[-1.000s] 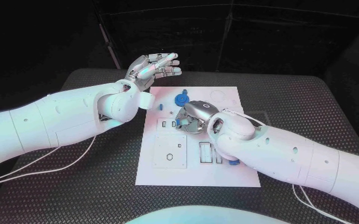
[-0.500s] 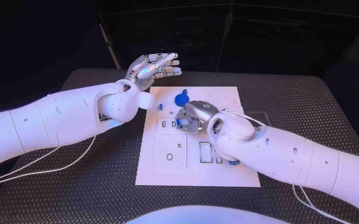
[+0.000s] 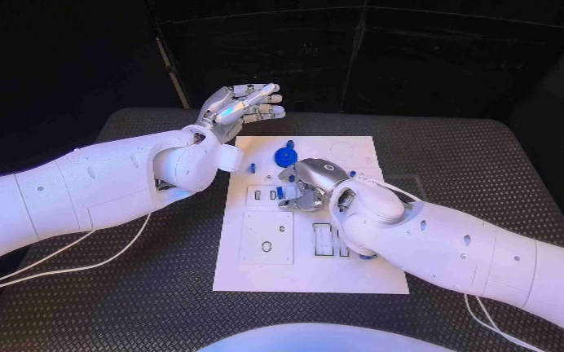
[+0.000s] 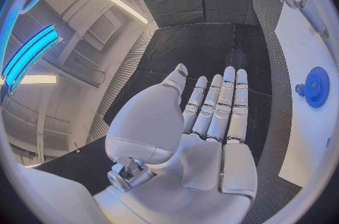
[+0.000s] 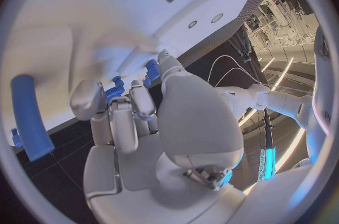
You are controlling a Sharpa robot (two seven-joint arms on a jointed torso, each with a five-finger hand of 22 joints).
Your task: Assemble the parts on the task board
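A black table [image 3: 141,287] with a bumpy top fills the lower half of the head view, and a dark wall stands behind it. The white board [image 3: 308,275] lies in the middle of the table. The left hand [image 3: 241,106] is up in the air in the upper middle, fingers spread, holding nothing. The right hand [image 3: 308,185] is down on the middle of the board with its fingers curled in. The right wrist view shows those fingers [image 5: 141,100] parted from a small blue part [image 5: 115,88]. A round blue gear [image 3: 284,156] lies near the board's top edge; the left wrist view shows its teeth [image 4: 316,86].

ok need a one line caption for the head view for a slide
Right hand works low over the white task board beside a blue gear, while the left hand is raised, holding nothing.
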